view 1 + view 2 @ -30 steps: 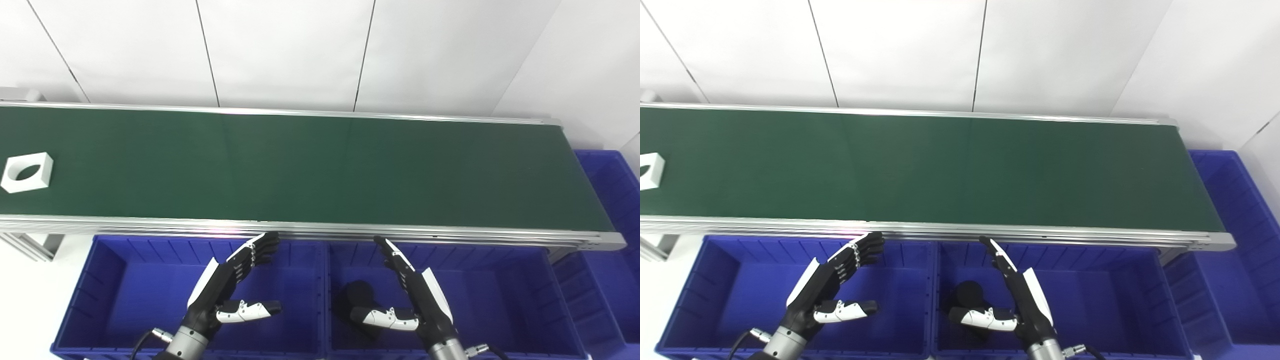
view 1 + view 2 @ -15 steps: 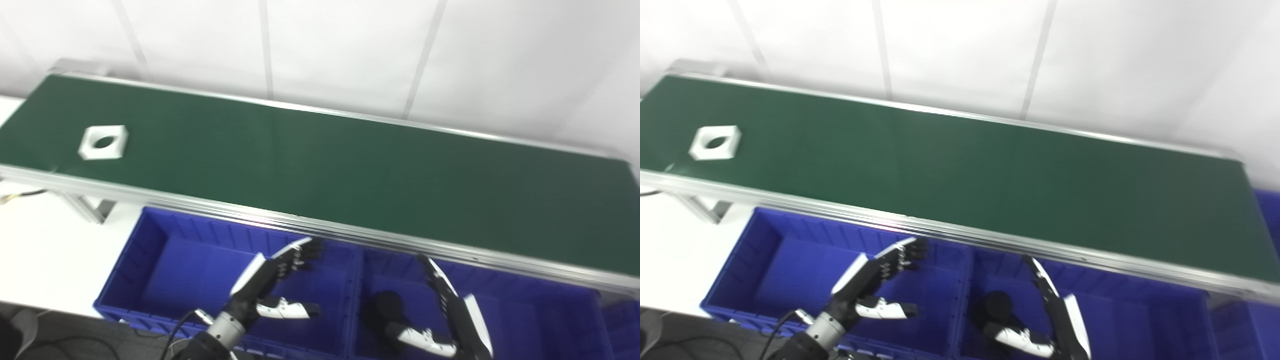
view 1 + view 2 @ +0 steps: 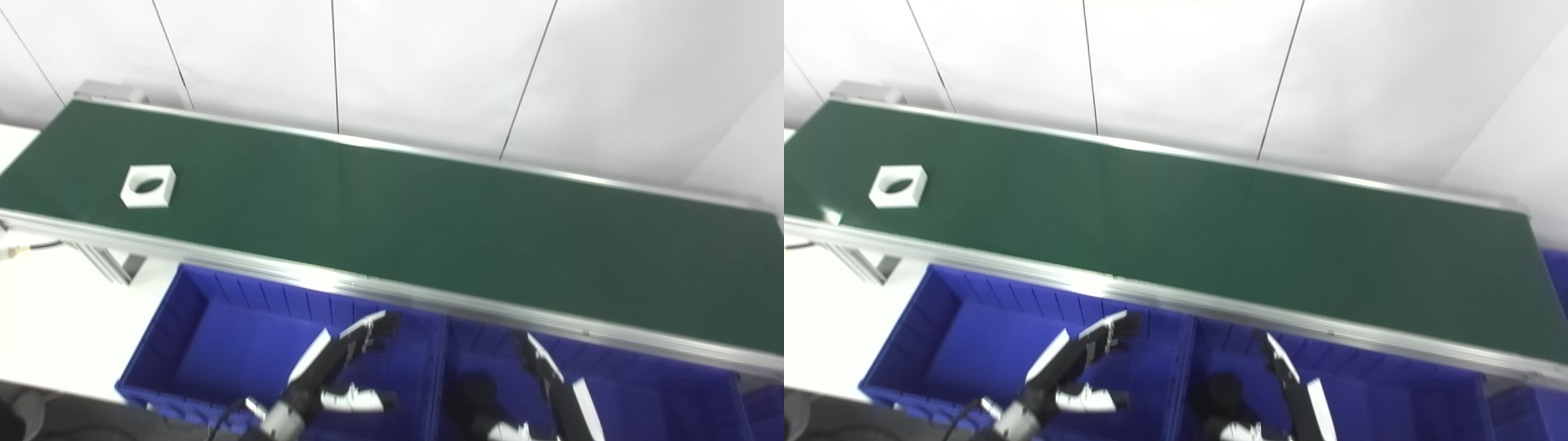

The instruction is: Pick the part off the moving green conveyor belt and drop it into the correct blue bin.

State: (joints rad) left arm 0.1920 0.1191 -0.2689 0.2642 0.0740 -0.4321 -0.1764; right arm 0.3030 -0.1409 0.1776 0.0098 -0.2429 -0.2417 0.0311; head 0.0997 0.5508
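A white block (image 3: 148,187) lies far left on the belt (image 3: 429,226); both the left hand (image 3: 334,373) and the right hand (image 3: 554,395) hover with fingers spread over the near bins (image 3: 202,318).

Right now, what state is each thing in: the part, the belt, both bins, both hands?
white part: flat on the belt's far-left end, hole up, untouched.
green conveyor belt: carries only that part.
left blue bin: nothing seen inside.
right blue bin: holds a dark object.
left hand: open, above the left bin.
right hand: open, above the right bin.
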